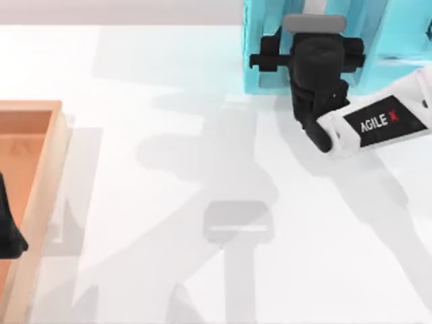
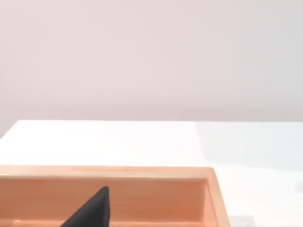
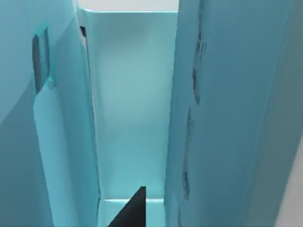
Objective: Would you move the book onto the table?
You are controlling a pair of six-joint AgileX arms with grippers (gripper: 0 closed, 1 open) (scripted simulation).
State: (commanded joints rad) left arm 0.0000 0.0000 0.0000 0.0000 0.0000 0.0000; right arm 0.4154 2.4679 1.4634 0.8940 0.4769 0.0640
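At the far right of the worktop [image 1: 169, 202], seen from above, the right arm [image 1: 378, 121] reaches in from the right edge, white forearm angled toward the far side, black wrist assembly bent toward the cyan shelf unit [image 1: 260, 47]. Right hand [image 1: 312, 27] sits at the shelf's front, among its upright dividers; its fingers are covered by the wrist housing from above, so whether they are open or closed cannot be told. Right wrist view looks down a narrow cyan slot between tall walls [image 3: 128, 104], one dark fingertip [image 3: 132, 210] showing at the near edge, a broad teal-blue slab [image 3: 222, 118] standing close alongside — possibly the book, but cover and shelf panel are the same colour and cannot be told apart with certainty. No white page edges or red spine mark made out. Left side of the worktop: orange-brown wooden tray [image 1: 47, 175], running off the left edge. Left arm parked over the tray, a dark part of the left hand [image 1: 10, 233] visible at the left edge from above. Left wrist view shows the tray's rim [image 2: 142, 171], one dark finger [image 2: 92, 210] over its interior, bare white worktop beyond; finger state cannot be told.
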